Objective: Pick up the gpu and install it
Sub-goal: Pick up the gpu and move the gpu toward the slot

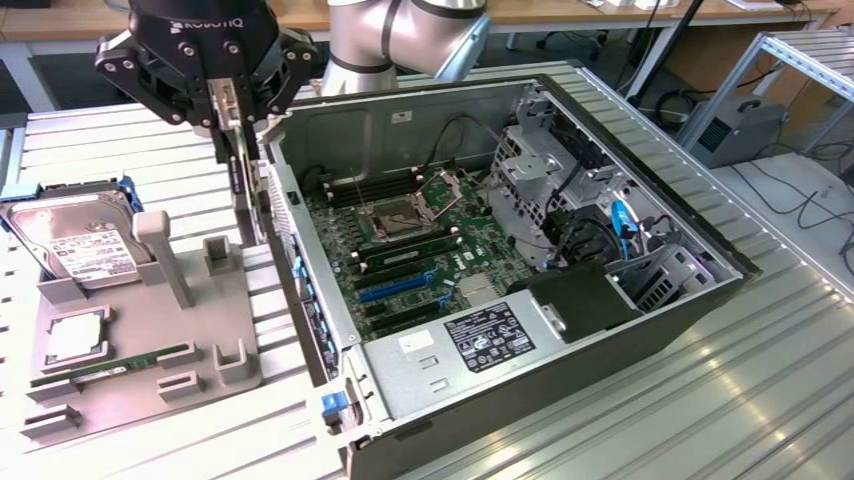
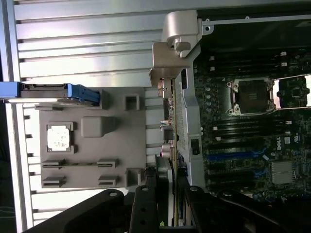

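Note:
The gpu (image 1: pixel 246 195) is a thin dark card with a silver bracket. It hangs upright and edge-on from my gripper (image 1: pixel 231 120), which is shut on its upper edge. The card is in the air between the grey fixture tray (image 1: pixel 147 340) and the near wall of the open computer case (image 1: pixel 627 330). In the wrist view the gpu (image 2: pixel 170 131) runs edge-on between my two black fingers (image 2: pixel 146 204), with the gripper (image 2: pixel 166 187) above the strip between the tray and the case wall. The motherboard (image 1: pixel 414 250) with its blue expansion slots (image 1: pixel 396 290) lies inside the case.
The tray holds a silver hard drive (image 1: pixel 78 245) in blue rails, a square processor (image 1: pixel 74 338) and a green memory stick (image 1: pixel 114 366). Two grey posts (image 1: pixel 154 255) rise from the tray near the card. A drive cage and cables (image 1: pixel 587 210) fill the case's far side.

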`<state>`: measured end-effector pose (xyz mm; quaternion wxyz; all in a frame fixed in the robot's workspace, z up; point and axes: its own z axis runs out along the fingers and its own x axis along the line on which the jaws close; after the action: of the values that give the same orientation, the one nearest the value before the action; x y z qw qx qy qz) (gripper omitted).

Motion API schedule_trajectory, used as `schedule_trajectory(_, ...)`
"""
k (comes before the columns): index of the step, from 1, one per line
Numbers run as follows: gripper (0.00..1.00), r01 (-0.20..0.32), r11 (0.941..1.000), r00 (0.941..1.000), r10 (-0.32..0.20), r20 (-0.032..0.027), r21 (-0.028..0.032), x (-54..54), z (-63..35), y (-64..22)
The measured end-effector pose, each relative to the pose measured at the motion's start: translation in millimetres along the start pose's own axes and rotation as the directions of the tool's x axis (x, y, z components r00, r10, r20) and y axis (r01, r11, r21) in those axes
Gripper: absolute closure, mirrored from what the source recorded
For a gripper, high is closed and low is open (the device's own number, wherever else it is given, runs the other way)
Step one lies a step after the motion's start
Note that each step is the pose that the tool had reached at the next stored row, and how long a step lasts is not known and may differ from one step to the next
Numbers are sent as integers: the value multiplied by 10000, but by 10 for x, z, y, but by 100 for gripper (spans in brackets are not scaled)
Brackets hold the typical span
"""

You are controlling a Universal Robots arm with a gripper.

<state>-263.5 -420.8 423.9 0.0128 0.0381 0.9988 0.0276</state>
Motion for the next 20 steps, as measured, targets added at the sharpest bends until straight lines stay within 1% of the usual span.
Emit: schedule_trajectory(20,73,0,10000,10000,0,0,0,-172,5,13)
